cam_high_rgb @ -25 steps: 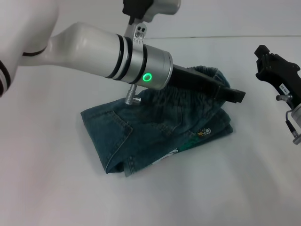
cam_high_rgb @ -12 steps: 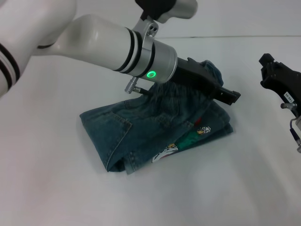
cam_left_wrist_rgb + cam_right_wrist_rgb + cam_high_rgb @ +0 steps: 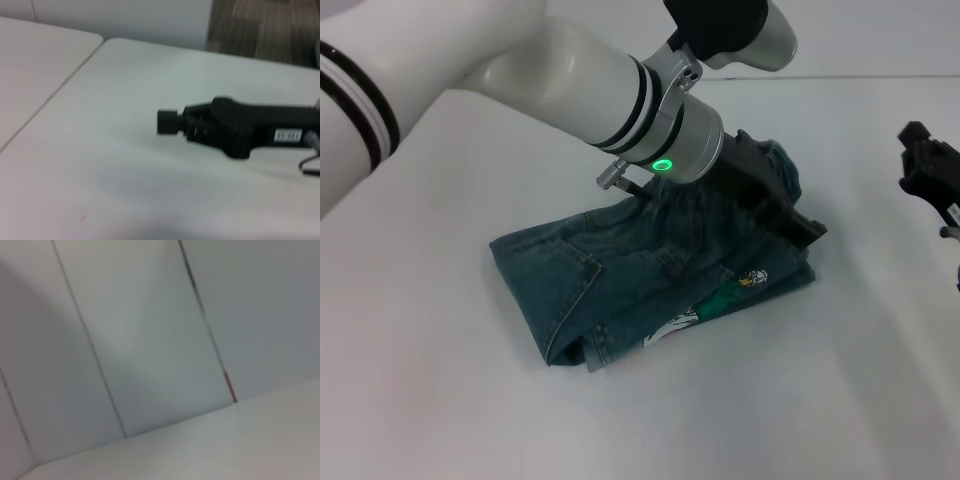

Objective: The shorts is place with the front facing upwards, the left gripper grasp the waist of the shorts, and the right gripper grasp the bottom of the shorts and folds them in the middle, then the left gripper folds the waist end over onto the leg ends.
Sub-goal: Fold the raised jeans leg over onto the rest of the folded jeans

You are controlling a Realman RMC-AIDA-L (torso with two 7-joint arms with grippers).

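Note:
The blue denim shorts (image 3: 620,280) lie folded into a thick bundle on the white table, with a cartoon print showing at their near right edge. A bunched part of the fabric (image 3: 782,162) rises at the far right end. My left gripper (image 3: 798,222) reaches in from the upper left and sits low over that right end, right on the denim. It is open and holds no fabric. My right gripper (image 3: 928,178) hangs apart from the shorts at the right edge of the head view. It also shows side-on as the right gripper (image 3: 167,122) in the left wrist view.
The white table (image 3: 440,400) spreads bare around the shorts. Its far edge (image 3: 880,77) runs along the top of the head view. The right wrist view shows only wall panels (image 3: 150,340) and the white table top.
My left arm has swung to the right and its gripper has tilted down onto the right end of the shorts. My right gripper has drawn back toward the right edge.

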